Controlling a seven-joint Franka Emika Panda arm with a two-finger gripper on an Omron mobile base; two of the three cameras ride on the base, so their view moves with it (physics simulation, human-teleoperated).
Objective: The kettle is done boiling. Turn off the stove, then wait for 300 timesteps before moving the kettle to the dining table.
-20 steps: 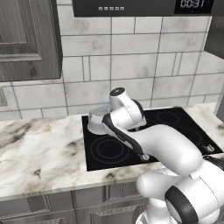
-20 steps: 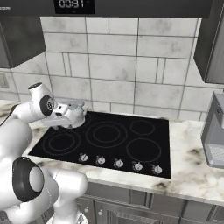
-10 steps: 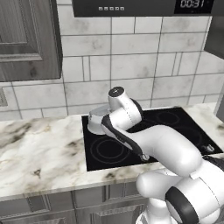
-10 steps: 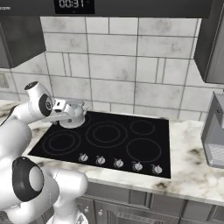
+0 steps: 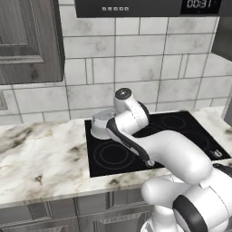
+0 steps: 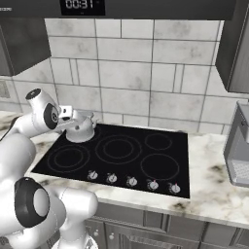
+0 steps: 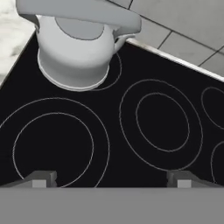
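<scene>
The silver-grey kettle (image 7: pixel 74 48) stands upright on the back left burner of the black stove (image 7: pixel 144 118). It is also seen as the kettle (image 6: pixel 80 129) and the kettle (image 5: pixel 100 123), there partly behind the arm. My gripper (image 7: pixel 111 179) hovers above the cooktop on the near side of the kettle. Its fingertips (image 7: pixel 43 178) are wide apart, so it is open and holds nothing. The hand (image 6: pixel 66 114) sits just left of and above the kettle's handle, apart from it. Small silver knobs (image 6: pixel 132 181) line the stove's (image 6: pixel 121 151) front edge. The dining table is out of view.
Marble counter (image 5: pixel 41 158) flanks the cooktop on both sides. A grey appliance (image 6: pixel 238 151) stands on the counter at the far right. A dark hood with a clock (image 6: pixel 82 5) hangs overhead, and a tiled wall (image 6: pixel 146 78) closes the back.
The arm has shifted only slightly near the kettle. The kettle has stayed on its burner and the gripper has stayed open.
</scene>
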